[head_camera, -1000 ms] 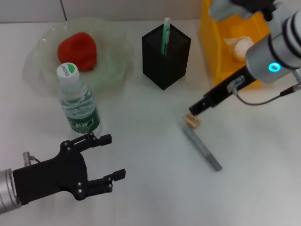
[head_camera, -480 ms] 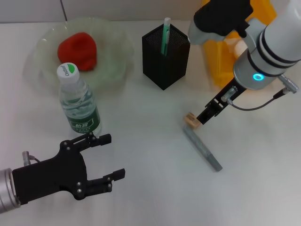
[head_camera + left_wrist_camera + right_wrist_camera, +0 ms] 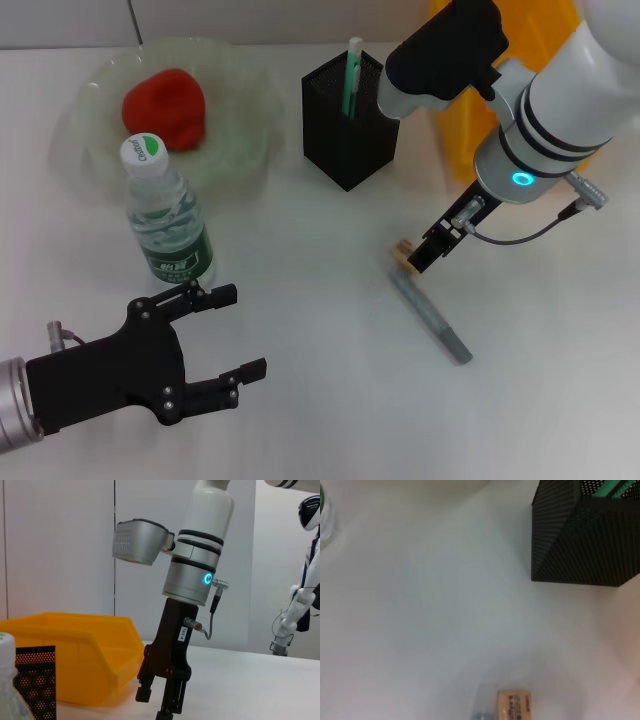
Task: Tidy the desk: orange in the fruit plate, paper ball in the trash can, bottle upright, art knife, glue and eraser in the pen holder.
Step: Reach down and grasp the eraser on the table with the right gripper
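A tan eraser (image 3: 403, 252) lies mid-table at the end of a grey art knife (image 3: 430, 318). My right gripper (image 3: 425, 255) hangs just beside and above the eraser, and its fingers look slightly apart and empty in the left wrist view (image 3: 157, 702). The eraser also shows in the right wrist view (image 3: 514, 706). The black mesh pen holder (image 3: 352, 120) holds a green-and-white stick (image 3: 351, 75). A red-orange fruit (image 3: 165, 108) sits in the green glass plate (image 3: 90, 150). The water bottle (image 3: 168, 225) stands upright. My left gripper (image 3: 245, 331) is open and empty near the front left.
A yellow bin (image 3: 455, 110) stands at the back right, partly hidden by my right arm; a paper ball does not show now. The pen holder is close behind the right gripper (image 3: 585, 540). The bottle stands just behind my left gripper.
My right gripper has come further down beside the eraser. The left arm has not moved.
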Controlling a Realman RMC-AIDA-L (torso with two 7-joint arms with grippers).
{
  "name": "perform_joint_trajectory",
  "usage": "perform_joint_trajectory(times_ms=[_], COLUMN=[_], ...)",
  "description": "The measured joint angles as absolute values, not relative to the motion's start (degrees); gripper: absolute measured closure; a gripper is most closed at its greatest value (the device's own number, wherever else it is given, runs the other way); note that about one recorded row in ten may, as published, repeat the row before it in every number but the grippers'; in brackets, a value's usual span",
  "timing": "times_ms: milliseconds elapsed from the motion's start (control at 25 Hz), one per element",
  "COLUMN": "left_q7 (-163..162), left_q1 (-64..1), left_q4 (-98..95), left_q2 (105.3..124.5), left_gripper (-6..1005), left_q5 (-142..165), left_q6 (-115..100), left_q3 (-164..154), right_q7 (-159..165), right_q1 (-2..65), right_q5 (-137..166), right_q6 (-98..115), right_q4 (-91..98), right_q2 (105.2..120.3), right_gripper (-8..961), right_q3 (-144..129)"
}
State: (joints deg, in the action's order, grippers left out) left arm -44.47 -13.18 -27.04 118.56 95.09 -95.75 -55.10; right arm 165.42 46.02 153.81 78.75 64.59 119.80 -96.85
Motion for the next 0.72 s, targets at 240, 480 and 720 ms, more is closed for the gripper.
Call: perform_joint_trajectory(times_ms=[240,480,720], left_q7=[-44.5,-44.5,-44.5], left_q1=[-13.2,-13.2,-13.2], left_q4=[-27.0,-26.9,-26.9], left_q2=[118.56,118.56,118.56], left_gripper=[185,185,185], left_q5=[95.1,95.0,95.0], left_q6=[-95.8,-95.8,-95.7], left_q3=[-55.1,-55.1,-55.0], right_q7=[165.5,165.5,165.5], right_q1=[47.3,48.4,49.1], right_q5=[152.5,151.9,151.9], right_q6=[77.4,76.1,75.4], right_q4=[62.5,60.1,58.6], right_q2=[119.84,119.88,119.89], right_gripper=[120,119,121], right_q3=[-97.7,-98.4,-98.9])
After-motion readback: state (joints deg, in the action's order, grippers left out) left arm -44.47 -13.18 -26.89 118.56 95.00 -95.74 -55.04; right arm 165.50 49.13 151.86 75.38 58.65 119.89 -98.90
